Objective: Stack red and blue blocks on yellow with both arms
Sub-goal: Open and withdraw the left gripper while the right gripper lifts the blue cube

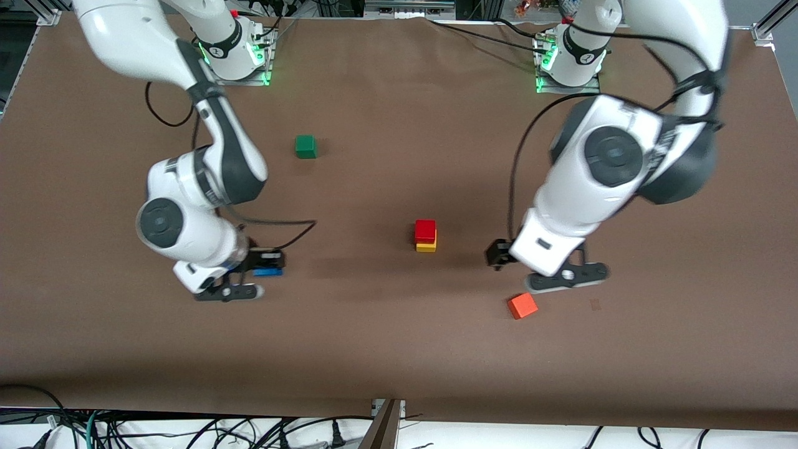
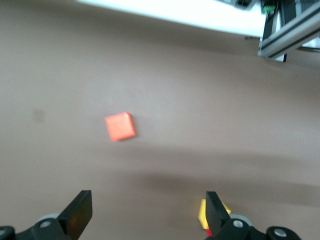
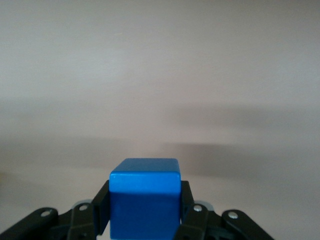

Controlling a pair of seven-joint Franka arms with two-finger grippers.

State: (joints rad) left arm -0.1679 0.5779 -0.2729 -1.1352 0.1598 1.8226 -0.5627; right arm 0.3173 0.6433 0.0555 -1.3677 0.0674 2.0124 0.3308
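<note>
Blue block (image 3: 144, 197) sits clamped between the two fingers of the right gripper (image 1: 259, 272), which hangs over the brown table (image 1: 399, 349) toward the right arm's end. In the right wrist view the cube fills the gap between the fingers, its top face and one side showing, while its lower part is cut off at the picture's edge. From the front camera only a sliver of blue shows beside the black gripper body, the rest hidden under the wrist.

Near the middle of the table the red block (image 1: 425, 230) rests on the yellow block (image 1: 426, 246), the two squarely aligned, and only a thin band of yellow shows below the red. This stack lies between the two grippers, well apart from the right one.

Over the table toward the left arm's end is the left gripper (image 2: 149, 214), its fingers spread wide with nothing between them. In the left wrist view one finger partly covers the stack, so only a corner of yellow and a trace of red show. An orange-red cube (image 1: 522, 306) lies on the table just beside this gripper, nearer to the front camera than the stack. A green cube (image 1: 305, 146) lies farther from that camera, toward the right arm's end.
</note>
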